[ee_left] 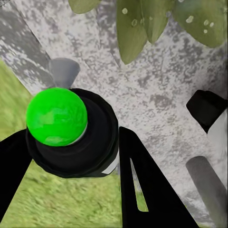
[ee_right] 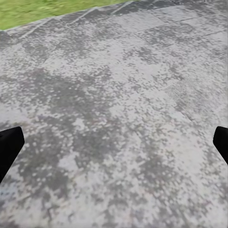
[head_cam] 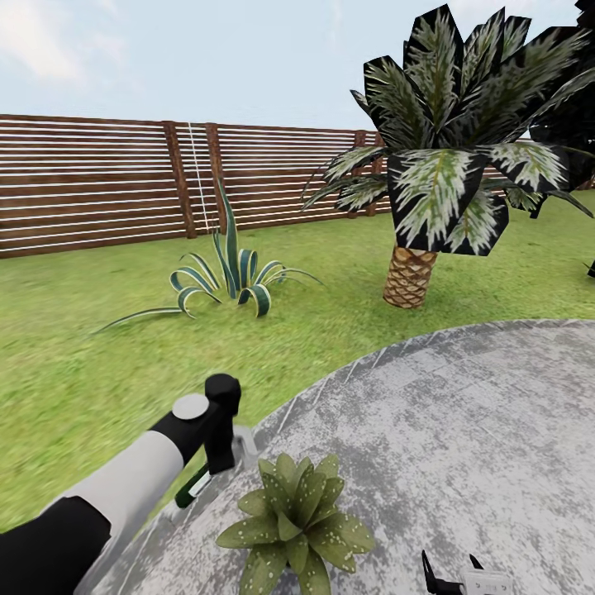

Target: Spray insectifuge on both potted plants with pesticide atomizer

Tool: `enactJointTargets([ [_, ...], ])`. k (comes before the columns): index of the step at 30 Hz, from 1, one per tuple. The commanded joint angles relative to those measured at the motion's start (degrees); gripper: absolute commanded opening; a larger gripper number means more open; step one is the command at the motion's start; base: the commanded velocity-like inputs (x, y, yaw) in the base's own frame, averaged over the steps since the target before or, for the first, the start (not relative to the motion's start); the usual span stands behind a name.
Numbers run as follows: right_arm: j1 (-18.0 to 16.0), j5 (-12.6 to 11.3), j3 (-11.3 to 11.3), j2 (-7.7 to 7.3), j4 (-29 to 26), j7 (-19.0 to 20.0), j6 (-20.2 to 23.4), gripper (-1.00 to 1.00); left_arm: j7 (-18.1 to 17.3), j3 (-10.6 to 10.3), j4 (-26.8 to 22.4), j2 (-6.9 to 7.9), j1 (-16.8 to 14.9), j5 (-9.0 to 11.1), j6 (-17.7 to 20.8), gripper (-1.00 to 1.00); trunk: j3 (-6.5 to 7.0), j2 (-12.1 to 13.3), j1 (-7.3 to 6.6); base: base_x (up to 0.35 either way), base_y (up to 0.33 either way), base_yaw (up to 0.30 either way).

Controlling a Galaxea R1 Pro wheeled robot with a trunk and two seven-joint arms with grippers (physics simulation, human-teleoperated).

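My left gripper [head_cam: 216, 450] is shut on the pesticide atomizer [head_cam: 193, 487], a dark-green bottle with a white label, held over the patio's edge just left of a potted plant [head_cam: 297, 522]. In the left wrist view the black fingers [ee_left: 140, 180] clamp the atomizer's black head [ee_left: 71, 142], which has a bright green cap. The plant's speckled leaves [ee_left: 142, 23] lie just beyond it. My right gripper [head_cam: 453, 580] hangs low over the paving, right of the plant. It stands open [ee_right: 114, 142] with nothing between its fingers.
The round grey patio [head_cam: 463, 430] fills the lower right and green lawn [head_cam: 74, 355] surrounds it. A striped agave [head_cam: 225, 281] and a scaly-trunked palm [head_cam: 411, 277] stand on the grass. A brown slatted fence [head_cam: 91, 186] closes the back.
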Motion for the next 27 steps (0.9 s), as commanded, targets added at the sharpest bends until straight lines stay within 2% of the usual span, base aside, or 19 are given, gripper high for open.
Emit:
enactJointTargets([
  [1, -0.04, 0.33, -0.50, 0.01, 0.04, 0.32, -0.18, 1.00, -0.54, -0.09, 0.08, -0.05, 0.12, -0.03, 0.60, -1.00, -0.05, -0.02, -0.01, 0.000, 0.000, 0.000],
  [4, -0.04, 0.33, -0.50, 0.01, 0.03, 0.32, -0.18, 1.00, -0.54, -0.08, 0.06, -0.16, 0.18, 0.08, 0.61, -1.00, -0.05, -0.02, -0.01, -0.084, 0.000, 0.000],
  [17, -0.04, 0.33, -0.50, 0.01, 0.02, 0.39, -0.18, 1.00, 0.12, -0.21, 0.06, -0.72, 0.20, -0.32, 0.95, -1.00, -0.05, -0.02, -0.01, -0.280, -0.118, 0.000],
  [27, -0.04, 0.33, -0.50, 0.04, 0.04, 0.40, -0.18, 1.00, 0.25, -0.29, 0.01, -0.64, 0.11, -0.68, 1.23, -1.00, -0.05, -0.02, -0.01, -0.162, 0.040, 0.000],
])
